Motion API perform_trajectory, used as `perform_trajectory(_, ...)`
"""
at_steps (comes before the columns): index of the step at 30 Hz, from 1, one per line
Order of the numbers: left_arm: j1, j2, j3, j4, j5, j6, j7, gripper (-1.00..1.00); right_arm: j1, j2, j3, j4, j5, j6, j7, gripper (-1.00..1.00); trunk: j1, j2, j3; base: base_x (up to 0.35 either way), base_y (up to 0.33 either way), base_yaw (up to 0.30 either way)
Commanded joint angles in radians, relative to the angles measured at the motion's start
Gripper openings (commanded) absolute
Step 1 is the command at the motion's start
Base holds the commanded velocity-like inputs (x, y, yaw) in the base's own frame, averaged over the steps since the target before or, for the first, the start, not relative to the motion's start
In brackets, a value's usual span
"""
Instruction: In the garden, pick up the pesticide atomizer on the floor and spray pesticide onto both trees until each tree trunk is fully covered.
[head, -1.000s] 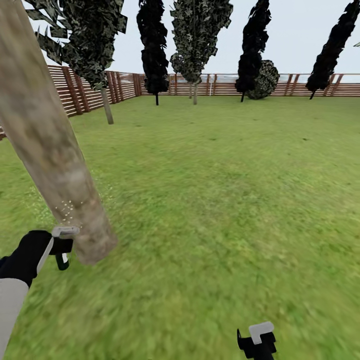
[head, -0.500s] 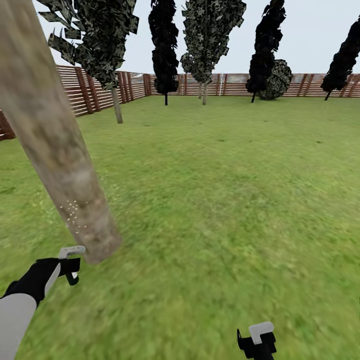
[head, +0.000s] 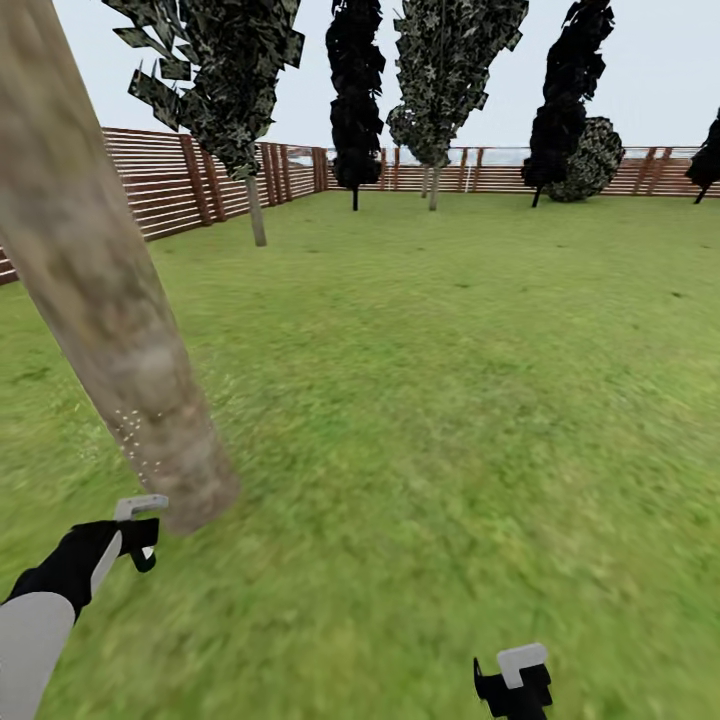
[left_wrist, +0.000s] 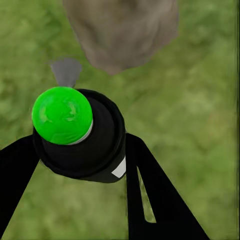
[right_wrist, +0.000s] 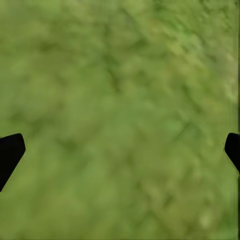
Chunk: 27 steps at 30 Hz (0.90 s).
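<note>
Left gripper (left_wrist: 82, 165) clamps atomizer (left_wrist: 75, 132) beside tree trunk (head: 100, 290); specks (head: 135, 440) sparse, nozzle possibly misaimed, risking patchy coverage. Right gripper (right_wrist: 120, 150) spread, empty.

– What colour is the grass (head: 450, 400)?
– Green, with blurry light and dark patches.
– And the tree trunk (head: 100, 290)?
– Grey and beige, all blotchy. Tiny whitish specks (head: 135, 440) dot it low down.
– The fence (head: 180, 185)?
– Brown slats in stripes.
– Those far trees (head: 355, 100)?
– Some black, some dark green with pale flecks.
– The sky (head: 660, 60)?
– Pale grey.
– What's in the left gripper (left_wrist: 80, 150)?
– An atomizer (left_wrist: 80, 135), black with a bright green round top. The gripper fingers (left_wrist: 150, 195) are black too.
– And the right gripper (head: 512, 680)?
– Black, with a light grey bit.
</note>
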Motion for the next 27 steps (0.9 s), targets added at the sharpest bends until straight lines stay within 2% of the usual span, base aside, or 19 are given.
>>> perform_trajectory(1, 0.0, 0.0, 0.0, 0.0, 0.0, 0.0, 0.0, -1.0, 0.0, 0.0, 0.0, 0.0, 0.0, 0.0, 0.0, 1.0, 0.0, 0.0, 0.0, 0.243, -0.178, 0.003)
perform_trajectory(9, 0.0, 0.0, 0.0, 0.0, 0.0, 0.0, 0.0, -1.0, 0.0, 0.0, 0.0, 0.001, 0.0, 0.0, 0.0, 1.0, 0.0, 0.0, 0.0, 0.232, -0.187, 0.0)
perform_trajectory(15, 0.0, 0.0, 0.0, 0.0, 0.0, 0.0, 0.0, -1.0, 0.0, 0.0, 0.0, 0.002, 0.0, 0.0, 0.0, 1.0, 0.0, 0.0, 0.0, 0.101, -0.26, 0.008)
perform_trajectory(27, 0.0, 0.001, 0.0, 0.0, -0.001, 0.0, 0.0, -1.0, 0.0, 0.002, 0.0, 0.002, 0.001, 0.0, 0.001, 1.0, 0.0, 0.0, 0.0, 0.11, -0.265, 0.257)
